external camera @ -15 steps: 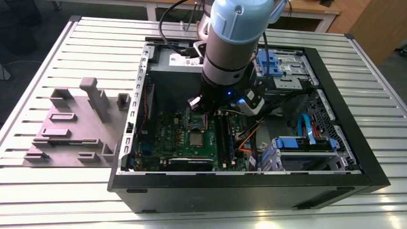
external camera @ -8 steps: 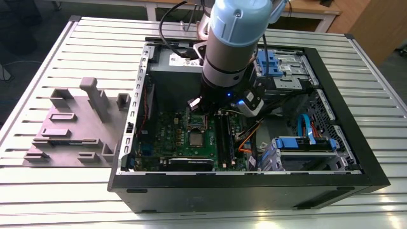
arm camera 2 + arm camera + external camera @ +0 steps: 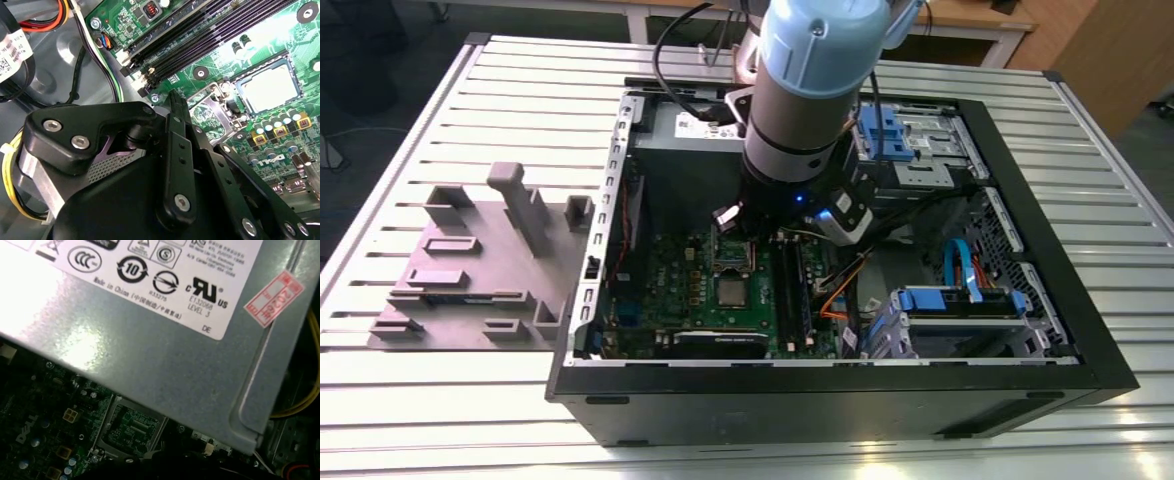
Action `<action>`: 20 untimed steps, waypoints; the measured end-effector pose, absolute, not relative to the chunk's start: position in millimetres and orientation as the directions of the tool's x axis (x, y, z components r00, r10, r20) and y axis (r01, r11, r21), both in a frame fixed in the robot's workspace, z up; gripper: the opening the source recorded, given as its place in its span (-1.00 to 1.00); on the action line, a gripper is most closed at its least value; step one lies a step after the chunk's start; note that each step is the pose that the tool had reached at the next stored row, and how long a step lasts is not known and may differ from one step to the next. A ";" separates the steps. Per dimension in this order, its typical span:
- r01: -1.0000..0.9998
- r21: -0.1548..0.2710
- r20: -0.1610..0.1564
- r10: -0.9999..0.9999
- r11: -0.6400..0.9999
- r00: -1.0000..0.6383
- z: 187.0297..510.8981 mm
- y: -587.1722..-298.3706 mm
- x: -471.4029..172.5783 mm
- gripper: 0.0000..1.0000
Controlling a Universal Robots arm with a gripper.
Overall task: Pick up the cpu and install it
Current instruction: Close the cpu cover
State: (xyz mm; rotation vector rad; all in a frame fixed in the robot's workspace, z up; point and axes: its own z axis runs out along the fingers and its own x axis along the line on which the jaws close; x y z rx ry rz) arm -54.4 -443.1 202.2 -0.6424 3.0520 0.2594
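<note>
Flatly seated face up in the socket (image 3: 240, 86) of the green board (image 3: 670, 262), just at the exterior view's left of black memory slots (image 3: 790, 285): square, silvery-grey cpu (image 3: 735, 291), no long axis. Matte black jointed gripper (image 3: 175, 100) apart from it; fingers pressed together.

My bench is a pale slatted metal table (image 3: 427, 400), grooves running across the exterior view, bright light glaring off the slats at its near edge. Behind it is a wood-topped desk (image 3: 961, 12) on a white frame. Wooden panel (image 3: 1101, 55) at the exterior view's right, dark floor (image 3: 367, 90) at its left.
</note>
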 end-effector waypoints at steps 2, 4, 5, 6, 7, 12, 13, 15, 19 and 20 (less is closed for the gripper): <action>-0.401 0.159 -0.046 -0.399 0.902 -0.916 202.2 -443.1 -54.5 -0.80; -0.399 0.163 -0.037 -0.399 0.902 -0.916 202.0 -443.0 -53.5 -0.80; -0.397 0.168 -0.025 -0.399 0.902 -0.917 201.9 -443.0 -52.2 -0.80; -0.395 0.174 -0.010 -0.399 0.902 -0.917 201.8 -443.1 -50.7 -0.80; -0.392 0.181 0.006 -0.399 0.902 -0.917 201.7 -443.1 -49.3 -0.80; -0.382 0.198 0.047 -0.399 0.902 -0.916 201.7 -443.1 -45.6 -0.80; -0.382 0.198 0.047 -0.399 0.902 -0.916 201.7 -443.1 -45.6 -0.80; -0.382 0.198 0.048 -0.399 0.902 -0.916 201.6 -443.1 -45.3 -0.80; -0.382 0.197 0.050 -0.398 0.903 -0.916 202.6 -443.2 -43.7 -0.80; -0.382 0.197 0.051 -0.398 0.903 -0.916 203.1 -443.3 -43.2 -0.80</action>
